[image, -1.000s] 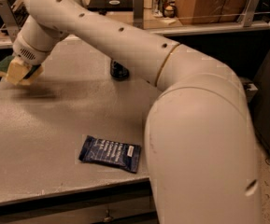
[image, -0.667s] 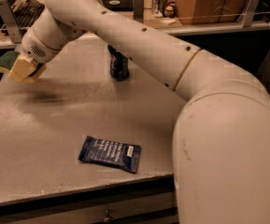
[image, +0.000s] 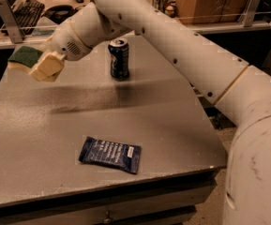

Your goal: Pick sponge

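The sponge (image: 24, 55), with a dark green top over pale yellow foam, is at the far left of the view. My gripper (image: 37, 64) is shut on it, and one blocky pale yellow pad (image: 49, 66) shows on the sponge's right side. The sponge hangs clear of the grey table (image: 172, 125), near its far left corner, and a blurred shadow lies on the tabletop below and to the right. My white arm reaches in from the right, across the top of the view.
A dark blue soda can (image: 119, 58) stands upright at the back middle of the table, right of the gripper. A dark blue snack packet (image: 110, 154) lies flat near the front edge. A desk with a keyboard (image: 28, 8) lies behind the table.
The gripper has risen with the sponge from the table's far left edge and moved a little to the right. The can and the packet have stayed in place.
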Controlling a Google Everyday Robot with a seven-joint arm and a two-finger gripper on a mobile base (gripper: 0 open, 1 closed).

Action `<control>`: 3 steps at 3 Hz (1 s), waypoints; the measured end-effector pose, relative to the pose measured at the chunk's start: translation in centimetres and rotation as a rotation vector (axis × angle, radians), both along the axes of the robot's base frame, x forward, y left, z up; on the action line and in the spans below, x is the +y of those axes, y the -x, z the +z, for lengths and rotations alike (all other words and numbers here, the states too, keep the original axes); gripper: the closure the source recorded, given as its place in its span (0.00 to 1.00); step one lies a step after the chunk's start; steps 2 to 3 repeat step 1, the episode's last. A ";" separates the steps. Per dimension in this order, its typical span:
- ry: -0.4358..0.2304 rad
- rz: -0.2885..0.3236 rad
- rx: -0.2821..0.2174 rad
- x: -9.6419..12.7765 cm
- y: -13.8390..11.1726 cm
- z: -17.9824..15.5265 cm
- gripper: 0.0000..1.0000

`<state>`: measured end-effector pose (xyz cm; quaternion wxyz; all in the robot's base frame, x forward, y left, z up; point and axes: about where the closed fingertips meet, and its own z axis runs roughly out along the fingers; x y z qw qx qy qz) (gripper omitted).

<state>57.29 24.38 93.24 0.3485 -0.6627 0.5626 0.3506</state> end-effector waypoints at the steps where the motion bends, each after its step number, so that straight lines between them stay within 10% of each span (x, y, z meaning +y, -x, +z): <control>1: -0.002 0.006 -0.005 -0.4 0.1 0.0 1.00; 3: -0.002 0.006 -0.005 -0.4 0.1 0.0 1.00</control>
